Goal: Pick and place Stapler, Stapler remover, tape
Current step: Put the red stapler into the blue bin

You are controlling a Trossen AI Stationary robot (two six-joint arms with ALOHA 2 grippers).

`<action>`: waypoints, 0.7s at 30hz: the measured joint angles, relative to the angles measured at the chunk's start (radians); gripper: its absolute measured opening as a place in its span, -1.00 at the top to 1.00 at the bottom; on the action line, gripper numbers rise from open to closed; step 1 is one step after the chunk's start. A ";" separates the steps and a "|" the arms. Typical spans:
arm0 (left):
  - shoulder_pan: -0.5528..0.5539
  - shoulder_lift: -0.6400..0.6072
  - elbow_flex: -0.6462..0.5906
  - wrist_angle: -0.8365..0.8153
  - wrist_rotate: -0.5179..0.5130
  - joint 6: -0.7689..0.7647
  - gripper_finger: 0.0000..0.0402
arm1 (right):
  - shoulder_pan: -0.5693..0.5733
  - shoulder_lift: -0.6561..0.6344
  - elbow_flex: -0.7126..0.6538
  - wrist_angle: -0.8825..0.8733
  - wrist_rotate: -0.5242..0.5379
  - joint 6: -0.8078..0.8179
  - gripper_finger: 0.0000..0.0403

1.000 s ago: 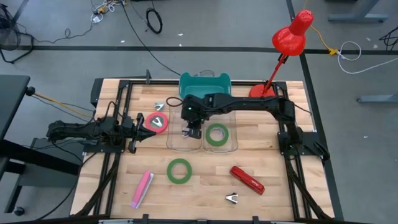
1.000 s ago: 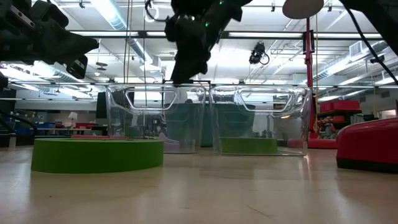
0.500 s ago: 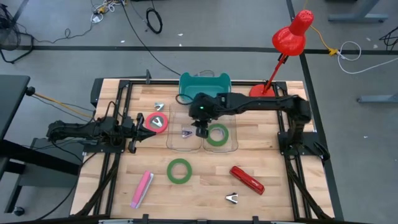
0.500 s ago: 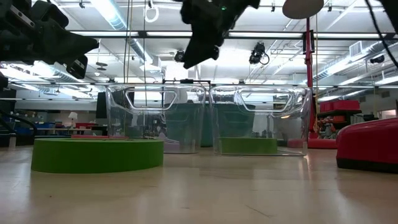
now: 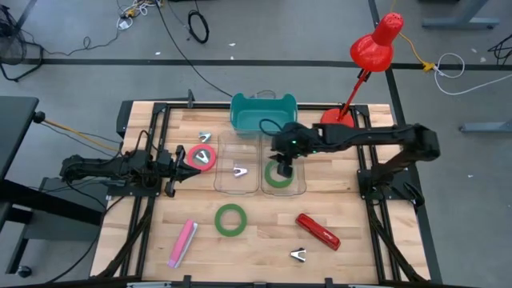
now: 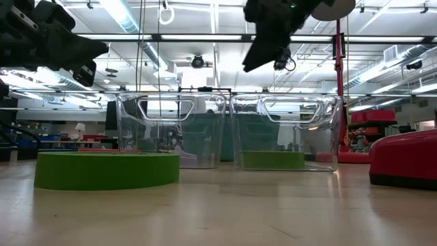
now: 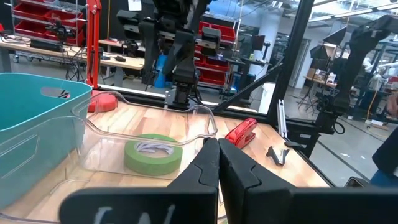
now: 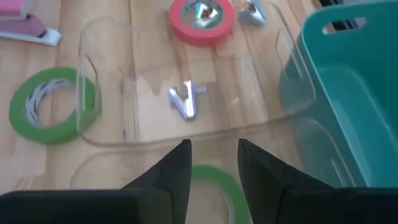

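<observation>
My right gripper is open and empty above the right clear bin, where a green tape roll lies flat; it also shows in the low view and its own wrist view. A silver staple remover lies in the left clear bin. My left gripper is shut and empty beside a red-pink tape roll. A second green roll, a red stapler, a pink stapler and another staple remover lie on the table.
A teal bin stands behind the clear bins. A red desk lamp rises at the far right. A third staple remover lies at the far left, near the red-pink roll. Bare wood shows between the near objects.
My right gripper has gone from over the left clear bin toward the table's right edge, and now stands over the right clear bin. The silver staple remover lies uncovered in the left bin where the gripper stood.
</observation>
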 joint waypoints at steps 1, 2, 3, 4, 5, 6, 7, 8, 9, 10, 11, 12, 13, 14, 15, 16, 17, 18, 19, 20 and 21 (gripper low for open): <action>0.000 0.000 0.000 0.000 0.000 0.000 0.99 | 0.003 -0.018 -0.017 0.000 0.000 0.001 0.35; 0.000 0.000 0.000 0.000 0.000 -0.001 0.99 | 0.006 -0.036 -0.032 -0.003 0.000 0.001 0.35; 0.000 0.000 0.000 0.000 0.000 -0.001 0.99 | 0.011 -0.052 -0.045 -0.013 -0.001 0.002 0.35; 0.000 0.000 0.000 0.000 0.000 0.000 0.99 | 0.016 -0.068 -0.058 -0.022 -0.002 0.009 0.35; 0.000 0.000 0.000 0.000 0.000 0.000 0.99 | 0.021 -0.083 -0.068 -0.025 -0.003 0.020 0.35; 0.000 0.000 0.000 0.000 0.000 -0.001 0.99 | 0.027 -0.098 -0.078 -0.027 -0.004 0.025 0.35; 0.000 0.000 0.000 0.000 0.000 -0.001 0.99 | 0.034 -0.114 -0.087 -0.035 -0.004 0.025 0.35; 0.000 0.000 0.000 0.000 0.000 0.000 0.99 | 0.043 -0.129 -0.094 -0.043 -0.004 0.024 0.35; 0.000 0.000 0.000 0.000 0.000 -0.001 0.99 | 0.052 -0.142 -0.097 -0.049 -0.003 0.023 0.35; 0.000 0.000 0.000 0.000 0.000 -0.001 0.99 | 0.061 -0.153 -0.098 -0.055 -0.003 0.022 0.35; 0.000 0.000 0.000 0.000 0.000 0.000 0.99 | 0.073 -0.163 -0.098 -0.064 -0.004 0.021 0.35; 0.000 0.000 0.000 0.000 0.000 0.000 0.99 | 0.084 -0.173 -0.098 -0.071 -0.004 0.021 0.35; 0.000 0.000 0.000 0.000 0.000 -0.001 0.99 | 0.094 -0.181 -0.098 -0.073 -0.004 0.020 0.35; 0.000 0.000 0.000 0.000 0.000 -0.001 0.99 | 0.105 -0.188 -0.098 -0.071 -0.005 0.018 0.35; 0.000 0.000 0.000 0.000 0.000 0.000 0.99 | 0.115 -0.194 -0.098 -0.070 -0.005 0.016 0.35; 0.000 0.000 0.000 0.000 0.000 0.000 0.99 | 0.127 -0.198 -0.098 -0.071 -0.004 0.016 0.35; 0.000 0.000 0.000 0.000 0.000 -0.001 0.99 | 0.140 -0.200 -0.098 -0.070 -0.004 0.016 0.35; 0.000 0.000 0.000 0.000 0.000 -0.001 0.99 | 0.152 -0.201 -0.098 -0.071 -0.004 0.017 0.35; 0.000 0.000 0.000 0.000 0.000 0.000 0.99 | 0.166 -0.201 -0.098 -0.071 -0.003 0.022 0.35; 0.000 0.000 0.000 0.000 0.000 0.000 0.99 | 0.181 -0.201 -0.098 -0.071 -0.002 0.023 0.35; 0.000 0.000 0.000 0.000 0.000 -0.001 0.99 | 0.199 -0.201 -0.098 -0.071 -0.002 0.023 0.35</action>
